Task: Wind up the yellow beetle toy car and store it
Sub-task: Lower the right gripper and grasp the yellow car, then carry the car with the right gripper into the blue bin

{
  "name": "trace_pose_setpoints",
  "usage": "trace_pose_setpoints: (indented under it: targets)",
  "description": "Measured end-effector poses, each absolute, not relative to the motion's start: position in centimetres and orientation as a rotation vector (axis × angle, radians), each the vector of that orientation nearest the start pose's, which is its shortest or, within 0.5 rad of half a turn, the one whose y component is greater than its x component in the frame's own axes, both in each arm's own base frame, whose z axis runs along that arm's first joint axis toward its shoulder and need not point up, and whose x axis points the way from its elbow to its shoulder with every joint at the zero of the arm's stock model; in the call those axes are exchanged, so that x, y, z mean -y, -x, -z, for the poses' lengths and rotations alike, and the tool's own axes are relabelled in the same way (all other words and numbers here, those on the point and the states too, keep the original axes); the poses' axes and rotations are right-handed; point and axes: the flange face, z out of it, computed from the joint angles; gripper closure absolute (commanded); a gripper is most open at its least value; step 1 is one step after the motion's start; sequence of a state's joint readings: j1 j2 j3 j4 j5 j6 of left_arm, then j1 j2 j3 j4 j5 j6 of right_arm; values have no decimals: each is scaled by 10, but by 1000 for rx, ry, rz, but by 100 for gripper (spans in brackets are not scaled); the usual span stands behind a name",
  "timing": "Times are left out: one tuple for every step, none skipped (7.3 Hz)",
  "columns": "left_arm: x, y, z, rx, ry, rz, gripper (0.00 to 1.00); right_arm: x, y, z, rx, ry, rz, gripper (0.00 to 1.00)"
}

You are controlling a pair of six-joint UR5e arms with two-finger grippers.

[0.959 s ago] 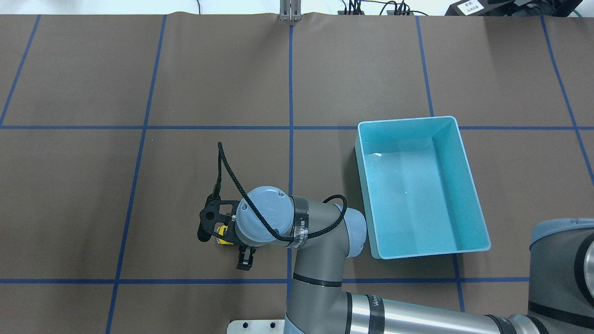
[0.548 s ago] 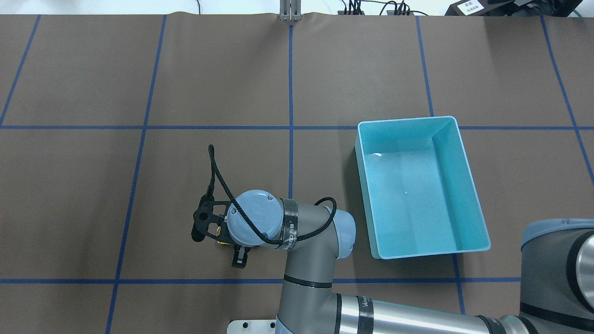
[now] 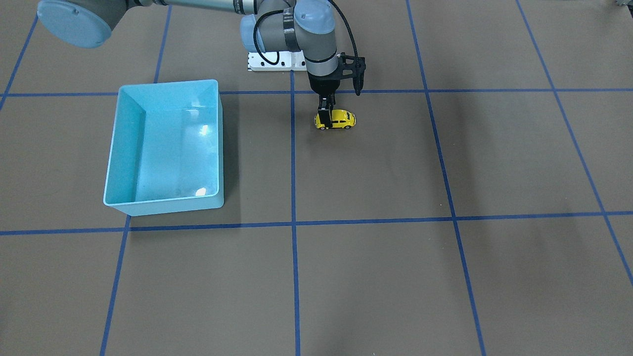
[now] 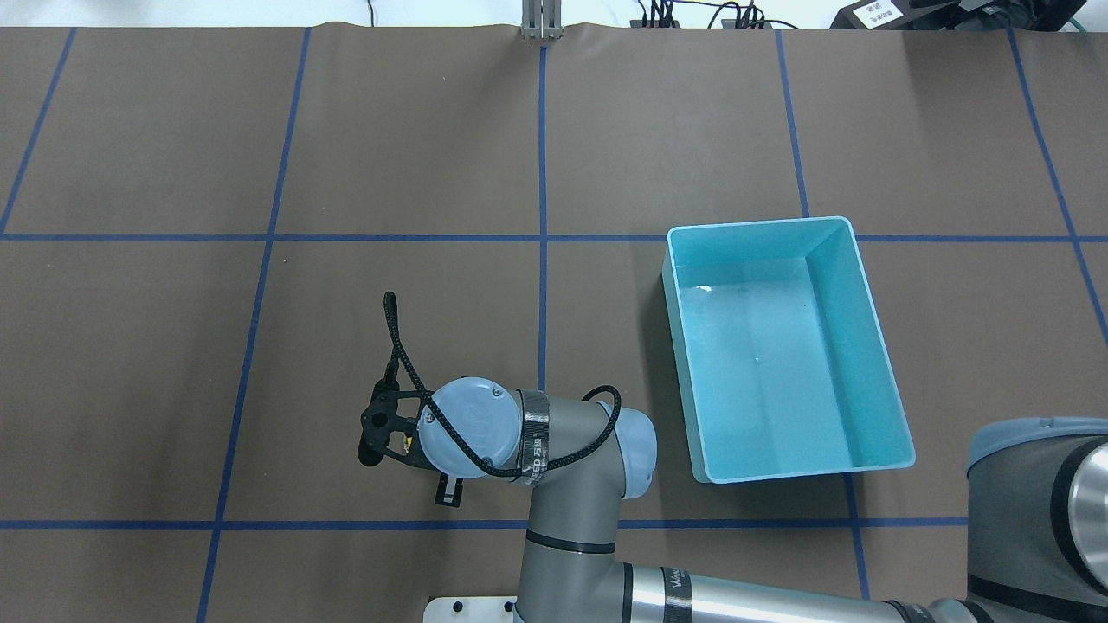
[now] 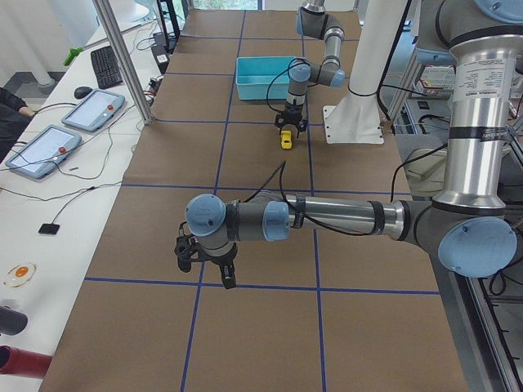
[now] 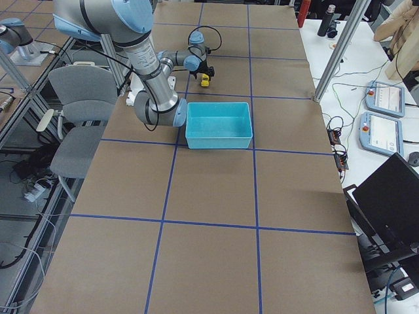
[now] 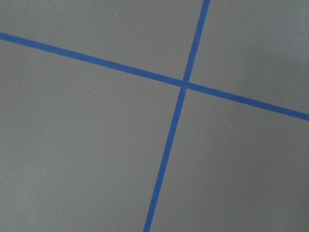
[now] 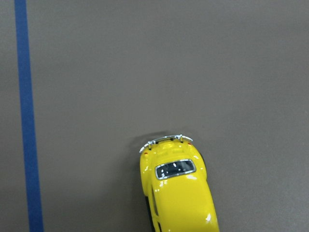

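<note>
The yellow beetle toy car stands on its wheels on the brown table, between the fingers of my right gripper, which is still wide open and starting to close on its rear half. From overhead my right wrist covers it, and only a sliver of the yellow car shows. The right wrist view looks down on the car's roof and rear window. The light blue bin is empty and lies to the right of the car in the overhead view. My left gripper hovers high over the table far from both; I cannot tell its state.
The table is a brown mat with a grid of blue tape lines. The bin's rim lies about a hand's width from my right arm's elbow. A white mounting plate sits at the robot's base. Tablets and cables lie on a side desk.
My right gripper has come down slightly around the car and begun to close. The bin has not moved.
</note>
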State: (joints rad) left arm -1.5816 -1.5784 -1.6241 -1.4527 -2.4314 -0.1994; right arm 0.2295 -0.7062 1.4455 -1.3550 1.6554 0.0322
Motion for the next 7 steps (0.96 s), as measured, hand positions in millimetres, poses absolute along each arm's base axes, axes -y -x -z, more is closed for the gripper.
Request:
trace_pose_setpoints:
  targets:
    - [490,63,-634,-853,135,222,0,293,704,-148,717,-743,1240,100]
    - [490,63,-634,-853,136,222,0,292,704,-144,721,-746,1238,100]
    - [490,63,-634,-853,136,222,0,293,701,-139,727,-750,1234,100]
    - [490,63,-634,-853,135,222,0,297,692,-130,730,-747,1231,100]
    - [490,63,-634,-853,135,222,0,304,666,-117,733,-729,1230,100]
    - [490,63,-634,-853,135,222,0,305,624,-111,735,-698,1231,100]
    - [490,63,-634,-853,136,222,0,304,576,-123,727,-670,1226,100]
